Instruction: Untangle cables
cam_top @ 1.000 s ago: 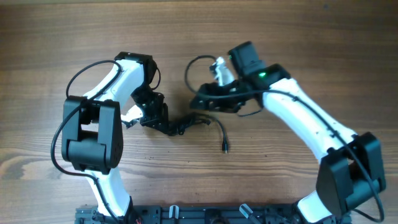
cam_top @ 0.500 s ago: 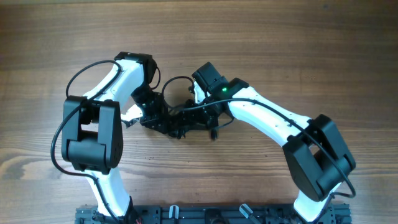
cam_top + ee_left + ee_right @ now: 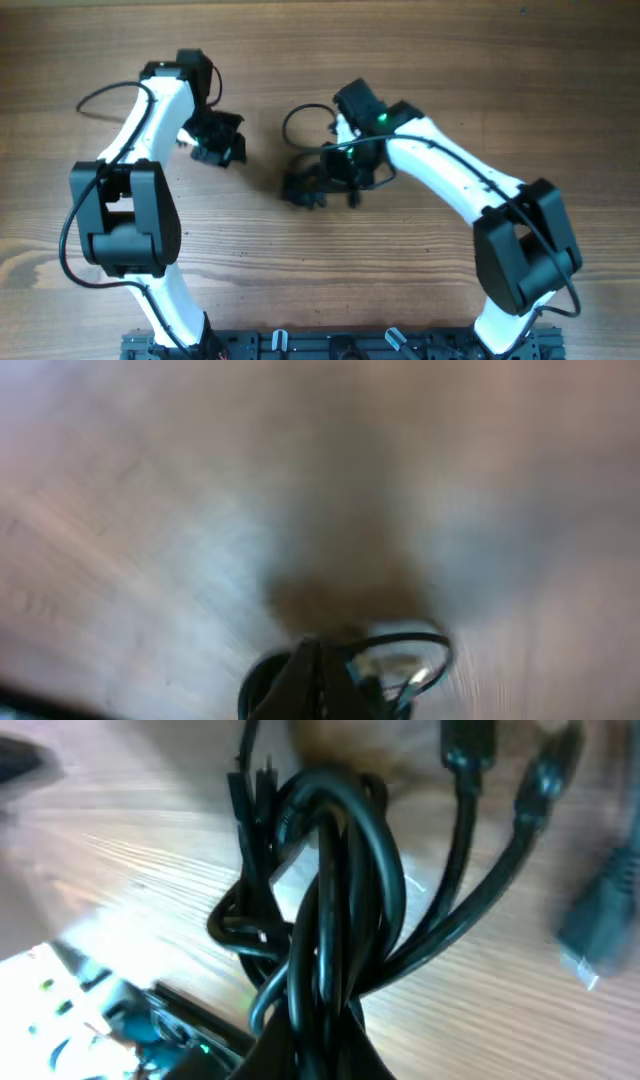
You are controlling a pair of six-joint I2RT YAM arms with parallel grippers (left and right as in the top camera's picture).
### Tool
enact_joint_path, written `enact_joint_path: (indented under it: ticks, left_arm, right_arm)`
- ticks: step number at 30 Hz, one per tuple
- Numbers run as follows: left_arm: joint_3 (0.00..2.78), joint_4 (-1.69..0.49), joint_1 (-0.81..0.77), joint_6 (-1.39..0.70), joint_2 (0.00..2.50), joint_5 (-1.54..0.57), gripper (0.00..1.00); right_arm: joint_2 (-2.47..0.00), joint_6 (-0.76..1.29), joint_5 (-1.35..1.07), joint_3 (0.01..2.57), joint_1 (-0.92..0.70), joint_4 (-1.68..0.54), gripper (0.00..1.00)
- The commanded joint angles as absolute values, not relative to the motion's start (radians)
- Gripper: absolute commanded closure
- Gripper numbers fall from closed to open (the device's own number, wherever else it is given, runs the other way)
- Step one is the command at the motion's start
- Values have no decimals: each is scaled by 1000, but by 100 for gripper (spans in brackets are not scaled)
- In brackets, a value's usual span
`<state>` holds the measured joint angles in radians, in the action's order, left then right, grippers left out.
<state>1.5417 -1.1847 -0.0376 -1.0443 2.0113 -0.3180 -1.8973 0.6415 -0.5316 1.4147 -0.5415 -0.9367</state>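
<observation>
Left gripper (image 3: 220, 140): withdrawing leftward, clenched, seemingly empty. Right gripper (image 3: 322, 178): clamping knotted cables (image 3: 340, 890); lifting slowly is looking best for loosening loops.

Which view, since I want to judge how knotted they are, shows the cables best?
Right wrist: the cables fill the frame, their bunched loops close and fairly sharp. Overhead shows them only as a small dark clump with one loop. Left wrist is blurred, with just a thin loop near its bottom edge.
</observation>
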Motion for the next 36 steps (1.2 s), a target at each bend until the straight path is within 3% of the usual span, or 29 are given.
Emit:
enact_joint_path:
  ticks: [1,3,7,8,15,18,23,29,36]
  left_arm:
    - [1571,-1125,-48,-759,1980,-303,95]
    - [1571,-1079,-49,-759,1980,-286,91]
    - [1571,-1043,-49,-759,1980,-286,67]
    - [1571,-1045,-49,-758,1980,-286,66]
    - [1571,-1065,-49,-759,1980,-169,83]
    - [1571,-1066,-49,-759,1980,-166,87]
    - [1571,-1089,-62,-759,1980,-166,88]
    - [1571,-1075,-116,-763,1980,-154,94]
    - [1571,-989,-228,-764,1847,21,96]
  right_arm:
    - [-1861,605,-401,1530,-494,-1013,96]
    - [-1861,677,-446,1531,-467,-945,96]
    - [-1862,855,-465,1503,-450,-820,96]
    - [-1862,866,-464,1499,-450,-831,96]
    - [-1860,977,-611,1500,-450,-1168,96]
    - [-1861,1005,-690,1499,-450,-1170,96]
    - [-1863,1135,-412,1486,-450,-1191,96]
    - [-1866,1156,-286,1478,-448,-1284,96]
    - [-1922,1152,-214,1478,-315,-1188,96]
